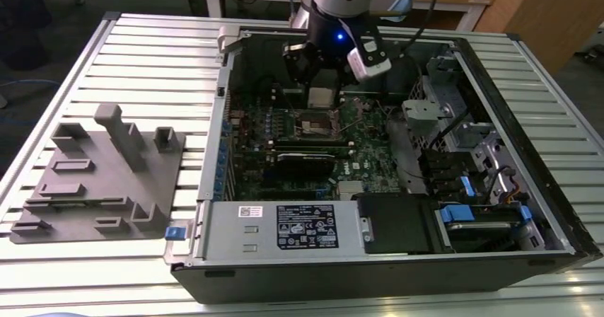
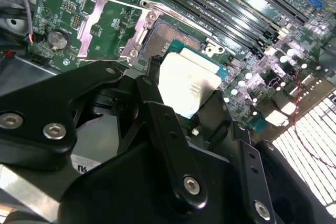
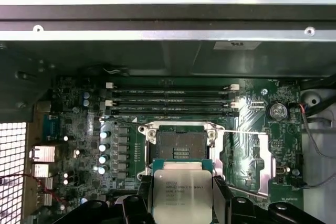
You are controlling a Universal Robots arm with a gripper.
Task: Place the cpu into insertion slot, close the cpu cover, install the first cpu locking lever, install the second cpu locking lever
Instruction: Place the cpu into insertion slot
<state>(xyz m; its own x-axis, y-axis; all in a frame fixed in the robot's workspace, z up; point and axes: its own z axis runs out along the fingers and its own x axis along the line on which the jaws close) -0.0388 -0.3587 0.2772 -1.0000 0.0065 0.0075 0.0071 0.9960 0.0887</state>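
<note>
My gripper (image 1: 324, 90) hangs inside the open computer case, shut on the cpu (image 3: 181, 195), a flat silver-grey square chip pinched by its edges between the black fingers (image 2: 152, 95). The cpu (image 2: 189, 80) is held just above the green motherboard, close beside the insertion slot (image 3: 182, 145) and apart from it. The slot (image 2: 164, 36) lies uncovered with its dark rim and contact field showing. The cpu cover (image 3: 269, 156), a thin metal frame with a window, is flipped open flat beside the slot. In the second wrist view the cover (image 2: 137, 32) also lies swung away from the slot.
Long black memory slots (image 3: 170, 100) run along one side of the slot, and a thin wire lever (image 3: 247, 132) stretches past the cover. The case walls (image 1: 222, 119) surround the board, with drive bays (image 1: 472, 154) on the exterior view's right. A grey fixture block (image 1: 99, 175) sits on the slatted table.
</note>
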